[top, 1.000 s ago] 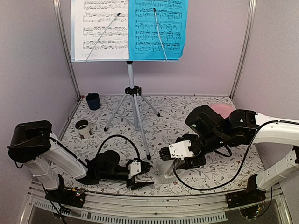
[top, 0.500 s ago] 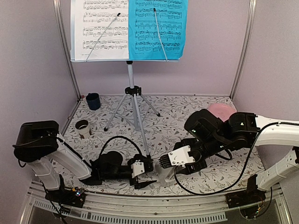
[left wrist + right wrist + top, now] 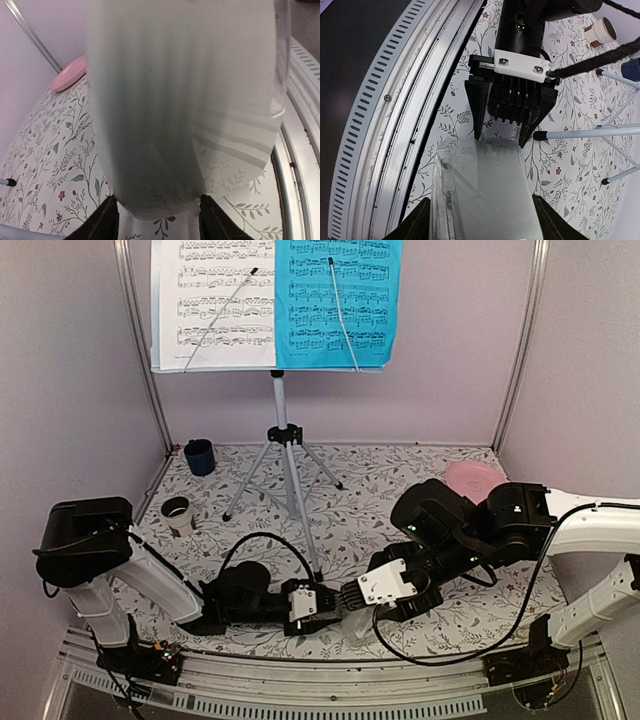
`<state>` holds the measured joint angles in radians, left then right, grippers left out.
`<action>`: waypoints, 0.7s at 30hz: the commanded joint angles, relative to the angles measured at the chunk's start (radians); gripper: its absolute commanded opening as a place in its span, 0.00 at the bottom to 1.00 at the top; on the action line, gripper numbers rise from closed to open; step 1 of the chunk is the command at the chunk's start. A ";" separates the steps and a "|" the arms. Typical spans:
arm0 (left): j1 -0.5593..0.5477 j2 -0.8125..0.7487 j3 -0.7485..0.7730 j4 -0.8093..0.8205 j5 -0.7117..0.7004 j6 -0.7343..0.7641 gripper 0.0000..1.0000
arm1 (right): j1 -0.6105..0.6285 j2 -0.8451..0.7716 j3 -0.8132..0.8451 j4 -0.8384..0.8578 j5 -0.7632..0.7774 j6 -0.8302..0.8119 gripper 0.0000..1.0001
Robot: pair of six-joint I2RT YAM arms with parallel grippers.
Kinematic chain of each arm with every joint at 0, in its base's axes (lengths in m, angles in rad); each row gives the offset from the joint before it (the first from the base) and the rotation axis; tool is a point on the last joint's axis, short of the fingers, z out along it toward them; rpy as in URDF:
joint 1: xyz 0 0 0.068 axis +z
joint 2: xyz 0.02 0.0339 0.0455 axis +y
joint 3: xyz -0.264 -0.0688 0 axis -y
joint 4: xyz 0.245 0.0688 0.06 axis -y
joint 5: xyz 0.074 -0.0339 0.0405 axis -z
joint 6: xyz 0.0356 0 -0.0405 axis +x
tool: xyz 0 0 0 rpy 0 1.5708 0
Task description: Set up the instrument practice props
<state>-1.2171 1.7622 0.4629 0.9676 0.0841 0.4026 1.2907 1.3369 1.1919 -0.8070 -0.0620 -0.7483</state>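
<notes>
The white pyramid metronome (image 3: 353, 626) is held in the air near the table's front edge. My right gripper (image 3: 480, 220) is shut on its wide part (image 3: 490, 195). My left gripper (image 3: 157, 215) faces it from the left, its two dark fingers closing around the narrow end (image 3: 185, 100). In the top view the left gripper (image 3: 328, 598) and right gripper (image 3: 352, 612) meet nose to nose. The silver tripod music stand (image 3: 283, 430) is upright at the back, holding the white music sheet (image 3: 215, 300) beside the blue music sheet (image 3: 340, 300).
A pink plate (image 3: 475, 478) lies at the back right behind my right arm. A dark blue cup (image 3: 199, 456) and a pale cup (image 3: 177, 512) stand at the left. The stand's legs (image 3: 590, 134) spread close behind the grippers. The metal front rail (image 3: 330, 675) runs just below them.
My left gripper slid right to the metronome's narrow end, narrowing onto it. The right arm shifted slightly toward the front rail with the metronome.
</notes>
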 commanded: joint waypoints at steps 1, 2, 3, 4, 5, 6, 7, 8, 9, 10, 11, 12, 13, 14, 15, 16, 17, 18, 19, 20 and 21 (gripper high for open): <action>0.007 0.014 0.029 -0.010 0.022 0.022 0.50 | 0.012 -0.023 0.053 0.067 -0.013 -0.005 0.13; 0.009 0.015 0.034 -0.017 0.029 0.029 0.45 | 0.012 -0.026 0.052 0.067 -0.013 -0.006 0.12; 0.014 0.013 0.036 -0.019 0.034 0.033 0.42 | 0.012 -0.025 0.052 0.068 -0.013 -0.006 0.12; 0.019 0.012 0.038 -0.022 0.039 0.036 0.40 | 0.012 -0.026 0.050 0.068 -0.012 -0.007 0.12; 0.026 0.009 0.040 -0.025 0.044 0.039 0.38 | 0.012 -0.026 0.048 0.070 -0.006 -0.006 0.12; 0.032 0.005 0.042 -0.027 0.047 0.040 0.37 | 0.012 -0.027 0.043 0.076 0.004 -0.002 0.12; 0.039 -0.002 0.042 -0.028 0.046 0.040 0.38 | 0.012 -0.026 0.037 0.087 0.021 0.005 0.12; 0.041 -0.011 0.039 -0.027 0.041 0.037 0.42 | 0.011 -0.025 0.032 0.098 0.039 0.025 0.12; 0.045 -0.022 0.033 -0.021 0.032 0.033 0.46 | 0.007 -0.019 0.031 0.100 0.054 0.045 0.12; 0.048 -0.035 0.025 -0.011 0.019 0.024 0.54 | 0.002 -0.010 0.031 0.100 0.071 0.062 0.12; 0.051 -0.050 0.012 0.003 0.004 0.012 0.61 | -0.008 0.003 0.033 0.101 0.092 0.095 0.12; 0.053 -0.063 0.001 0.011 -0.016 -0.009 0.66 | -0.015 0.013 0.034 0.101 0.103 0.115 0.12; 0.056 -0.081 -0.006 0.008 -0.047 -0.029 0.70 | -0.020 0.026 0.036 0.103 0.113 0.141 0.12; 0.058 -0.092 -0.012 0.005 -0.075 -0.045 0.72 | -0.027 0.035 0.042 0.106 0.125 0.173 0.12; 0.059 -0.104 -0.024 0.009 -0.096 -0.057 0.74 | -0.035 0.047 0.051 0.106 0.133 0.196 0.12; 0.058 -0.118 -0.040 0.026 -0.117 -0.076 0.75 | -0.045 0.056 0.060 0.104 0.139 0.228 0.12; 0.060 -0.132 -0.064 0.056 -0.132 -0.094 0.76 | -0.053 0.062 0.068 0.105 0.149 0.262 0.12; 0.061 -0.148 -0.088 0.092 -0.143 -0.114 0.78 | -0.065 0.068 0.078 0.106 0.158 0.283 0.13; 0.064 -0.162 -0.108 0.125 -0.153 -0.132 0.79 | -0.079 0.076 0.091 0.106 0.164 0.314 0.13; 0.066 -0.174 -0.124 0.145 -0.171 -0.151 0.81 | -0.093 0.084 0.107 0.102 0.171 0.336 0.14; 0.067 -0.184 -0.132 0.152 -0.185 -0.168 0.82 | -0.109 0.094 0.124 0.099 0.182 0.374 0.14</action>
<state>-1.1671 1.6245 0.3824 1.0161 -0.0200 0.3241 1.2316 1.4273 1.2140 -0.7795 0.0513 -0.5194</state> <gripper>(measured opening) 0.802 0.596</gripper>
